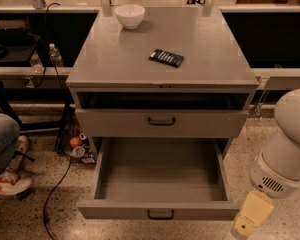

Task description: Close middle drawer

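Observation:
The middle drawer is pulled far out of the grey cabinet. It is a long, empty grey tray with a low front panel and a small dark bar handle. Above it sits a taller-fronted grey drawer with a similar handle, nearly shut under a dark gap. My gripper, a cream-coloured piece below the white arm housing, hangs at the lower right. It is just right of the open drawer's front right corner and apart from it.
A white bowl and a dark flat packet lie on the cabinet top. A person's leg and shoe are at the left. A black cable, a water bottle and small items are left of the cabinet.

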You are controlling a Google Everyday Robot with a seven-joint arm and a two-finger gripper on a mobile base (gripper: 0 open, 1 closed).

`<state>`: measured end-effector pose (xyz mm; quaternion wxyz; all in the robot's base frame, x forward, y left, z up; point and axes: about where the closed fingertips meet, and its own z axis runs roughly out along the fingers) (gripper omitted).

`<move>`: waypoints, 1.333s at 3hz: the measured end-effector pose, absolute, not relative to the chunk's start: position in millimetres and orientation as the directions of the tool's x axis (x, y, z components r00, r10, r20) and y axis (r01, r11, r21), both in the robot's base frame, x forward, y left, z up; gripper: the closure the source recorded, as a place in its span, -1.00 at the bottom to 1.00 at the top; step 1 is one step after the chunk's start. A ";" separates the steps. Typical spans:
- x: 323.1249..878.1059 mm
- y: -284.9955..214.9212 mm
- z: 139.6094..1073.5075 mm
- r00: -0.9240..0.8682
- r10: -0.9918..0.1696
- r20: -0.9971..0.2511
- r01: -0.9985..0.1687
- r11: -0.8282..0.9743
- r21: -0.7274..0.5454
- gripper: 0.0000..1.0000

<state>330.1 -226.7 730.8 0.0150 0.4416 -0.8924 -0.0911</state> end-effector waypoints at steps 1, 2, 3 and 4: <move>329.6 -227.2 731.5 -0.609 -0.791 -0.052 -0.786 0.593 0.176 -1.00; 329.9 -227.1 700.2 -0.631 -0.774 -0.049 -0.758 0.602 0.249 -1.00; 317.7 -227.3 624.9 -0.696 -0.718 -0.030 -0.670 0.634 0.386 -0.66; 309.4 -227.3 550.1 -0.749 -0.662 -0.029 -0.599 0.658 0.457 -0.20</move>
